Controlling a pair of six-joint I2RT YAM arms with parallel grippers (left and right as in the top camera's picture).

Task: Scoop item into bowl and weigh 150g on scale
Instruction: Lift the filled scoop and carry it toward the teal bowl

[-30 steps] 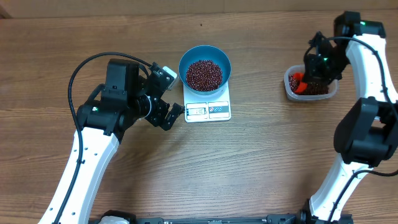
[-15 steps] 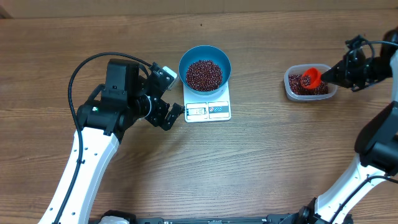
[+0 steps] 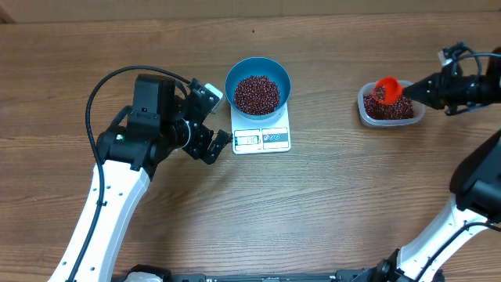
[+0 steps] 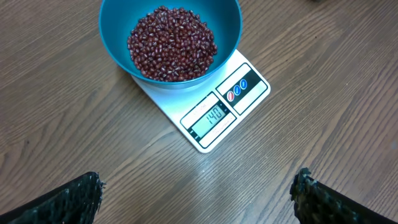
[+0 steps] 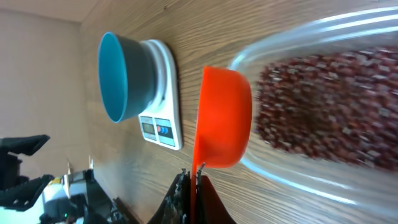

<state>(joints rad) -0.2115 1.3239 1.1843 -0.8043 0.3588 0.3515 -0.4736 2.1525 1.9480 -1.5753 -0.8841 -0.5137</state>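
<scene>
At twelve o'clock, the round blue bowl (image 3: 257,61) of red-brown beans (image 3: 257,93) is sitting on the flat white scale (image 3: 262,139), apparently reading slightly short, while at three o'clock the right tool (image 3: 412,89) is gripping a red plastic scoop (image 3: 386,88) over the clear plastic tub (image 3: 391,123), the left tool (image 3: 213,117) gaping open.

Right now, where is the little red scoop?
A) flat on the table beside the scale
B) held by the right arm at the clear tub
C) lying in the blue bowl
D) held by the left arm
B: the right gripper is shut on the handle of the red scoop, whose cup sits at the clear tub.
</scene>
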